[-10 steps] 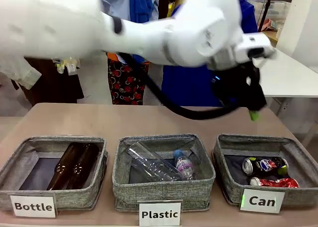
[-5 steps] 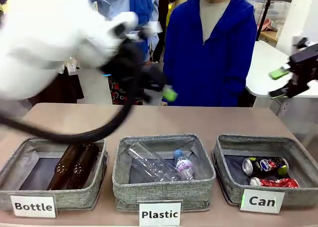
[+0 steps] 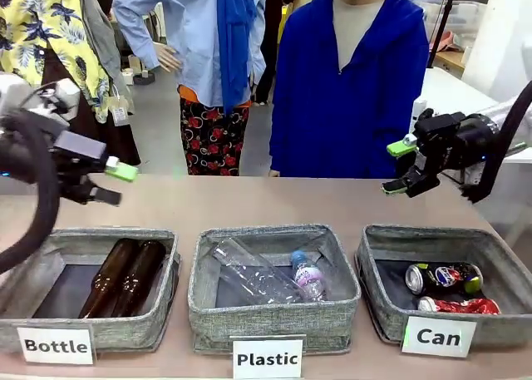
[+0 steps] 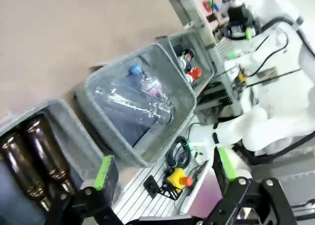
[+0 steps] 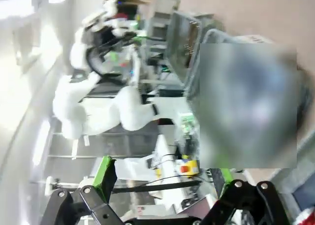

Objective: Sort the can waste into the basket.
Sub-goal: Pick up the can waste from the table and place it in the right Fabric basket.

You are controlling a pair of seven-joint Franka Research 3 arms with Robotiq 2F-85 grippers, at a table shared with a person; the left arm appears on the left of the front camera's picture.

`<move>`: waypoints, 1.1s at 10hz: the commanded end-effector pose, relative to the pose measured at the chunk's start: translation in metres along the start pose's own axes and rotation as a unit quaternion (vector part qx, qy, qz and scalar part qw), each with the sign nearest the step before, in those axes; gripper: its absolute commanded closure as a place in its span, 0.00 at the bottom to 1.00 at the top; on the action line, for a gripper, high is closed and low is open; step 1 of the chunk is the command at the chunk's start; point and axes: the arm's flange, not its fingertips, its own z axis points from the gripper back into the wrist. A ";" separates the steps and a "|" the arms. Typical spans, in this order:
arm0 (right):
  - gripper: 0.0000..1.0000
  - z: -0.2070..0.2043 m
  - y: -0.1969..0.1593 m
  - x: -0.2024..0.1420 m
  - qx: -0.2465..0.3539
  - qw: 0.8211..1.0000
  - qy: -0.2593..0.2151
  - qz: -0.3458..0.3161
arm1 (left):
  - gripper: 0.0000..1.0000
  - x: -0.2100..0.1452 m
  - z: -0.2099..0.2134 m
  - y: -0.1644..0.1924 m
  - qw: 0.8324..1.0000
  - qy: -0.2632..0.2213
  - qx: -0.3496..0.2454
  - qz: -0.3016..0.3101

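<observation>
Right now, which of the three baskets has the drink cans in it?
The basket on the robot's right, signed "Can": it holds a red can and a dark one.

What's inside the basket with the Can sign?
Two cans lie in the Can basket: a dark blue one and a crushed red one in front. The basket's front wall hides the red can's underside.

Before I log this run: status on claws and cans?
Left claw, right claw open, empty. Crushed red can, dark blue can inside grey woven basket. No obstruction.
</observation>
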 end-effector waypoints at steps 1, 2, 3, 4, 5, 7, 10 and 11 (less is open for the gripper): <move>0.00 0.013 -0.007 0.003 0.067 0.997 -0.026 -0.022 | 0.00 -0.003 0.006 0.048 0.993 -0.066 -0.088 0.035; 0.00 0.019 -0.012 0.003 0.078 0.995 -0.049 -0.029 | 0.00 -0.010 0.007 0.065 0.985 -0.113 -0.121 0.054; 0.00 0.029 -0.016 0.006 0.060 0.994 -0.084 -0.033 | 0.00 -0.013 -0.013 0.075 0.981 -0.147 -0.086 0.087; 0.00 0.008 -0.017 0.001 0.057 0.998 -0.017 -0.021 | 0.00 -0.005 0.022 0.057 0.994 -0.069 -0.071 0.051; 0.00 0.008 -0.017 0.001 0.057 0.998 -0.017 -0.021 | 0.00 -0.005 0.022 0.057 0.994 -0.069 -0.071 0.051; 0.00 0.008 -0.017 0.001 0.057 0.998 -0.017 -0.021 | 0.00 -0.005 0.022 0.057 0.994 -0.069 -0.071 0.051; 0.00 0.008 -0.017 0.001 0.057 0.998 -0.017 -0.021 | 0.00 -0.005 0.022 0.057 0.994 -0.069 -0.071 0.051; 0.00 0.008 -0.017 0.001 0.057 0.998 -0.017 -0.021 | 0.00 -0.005 0.022 0.057 0.994 -0.069 -0.071 0.051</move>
